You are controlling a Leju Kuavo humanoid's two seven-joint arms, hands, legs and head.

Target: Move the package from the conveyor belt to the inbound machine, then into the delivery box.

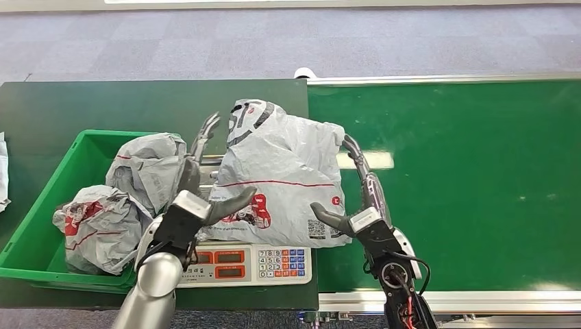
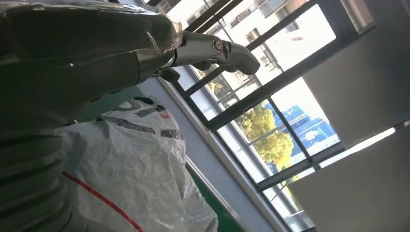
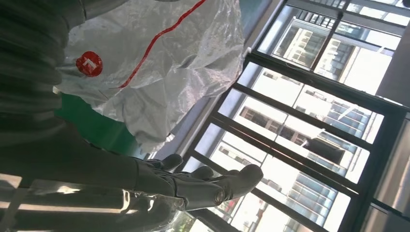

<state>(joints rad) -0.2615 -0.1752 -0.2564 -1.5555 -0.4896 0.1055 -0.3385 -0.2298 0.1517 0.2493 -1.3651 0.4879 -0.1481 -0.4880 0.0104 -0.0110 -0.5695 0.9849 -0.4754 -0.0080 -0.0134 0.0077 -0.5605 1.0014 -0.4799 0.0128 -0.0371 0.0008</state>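
1. The left robot hand is sitting at the left edge of the grey plastic mailer package, fingers spread and pointing upward, thumb lying across the package's lower left corner; it is holding nothing closed.
2. The right robot hand is standing at the package's right edge, fingers extended along that side and thumb reaching in toward the lower right corner, also spread wide.
3. The package is lying on the inbound machine, a weighing scale with three red displays and a keypad of white, blue and red keys.
4. The package is showing a thin red line, large red and dark lettering too crumpled to read, a round red logo near the right edge, and a QR-type code at the lower right.
5. Two more grey mailer bags with red print are lying in the green delivery box, left of the scale.
6. The green conveyor belt is running just right of the scale; the dark green bench is carrying scale and box.
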